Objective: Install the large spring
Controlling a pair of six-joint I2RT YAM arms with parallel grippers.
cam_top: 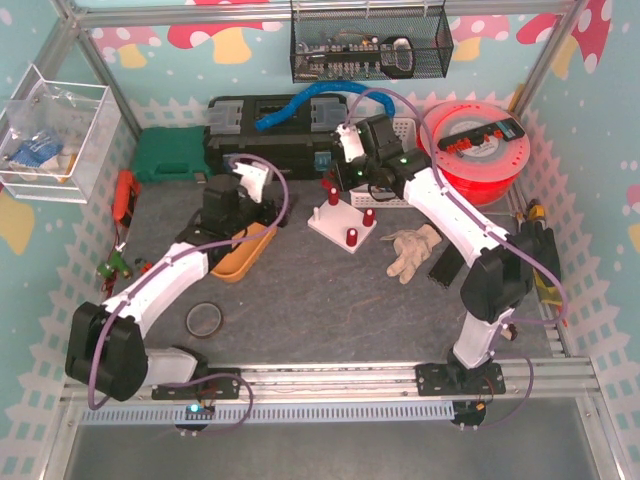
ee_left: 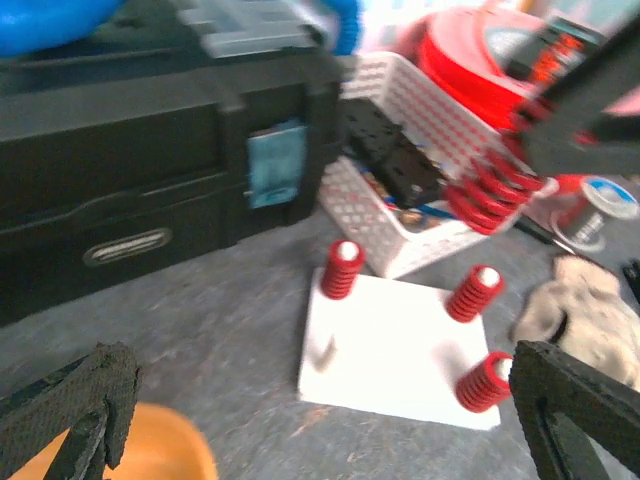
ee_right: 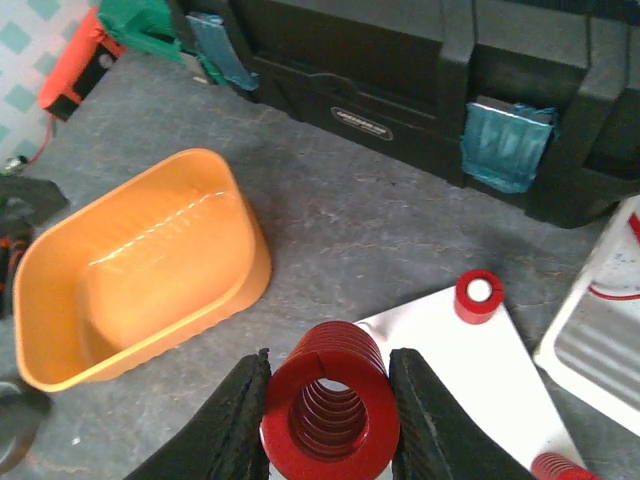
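My right gripper (ee_right: pixel 328 395) is shut on the large red spring (ee_right: pixel 331 400), held above the back corner of the white base plate (ee_right: pixel 480 375). The spring also shows in the left wrist view (ee_left: pixel 492 190), hanging over the plate (ee_left: pixel 400 350). Three small red springs sit on pegs of the plate (ee_left: pixel 341 268) (ee_left: pixel 475 292) (ee_left: pixel 486 381); a fourth bare peg (ee_left: pixel 326 350) stands at its near-left corner. In the top view the right gripper (cam_top: pixel 345 172) is over the plate (cam_top: pixel 340 228). My left gripper (ee_left: pixel 320 410) is open and empty, facing the plate from the left.
An orange bin (ee_right: pixel 140 265) lies left of the plate. A black toolbox (cam_top: pixel 270 135) stands behind, a white basket (ee_left: pixel 400 150) and red filament spool (cam_top: pixel 478 150) to the right. A glove (cam_top: pixel 412 250) and a tape ring (cam_top: pixel 203 319) lie on the mat.
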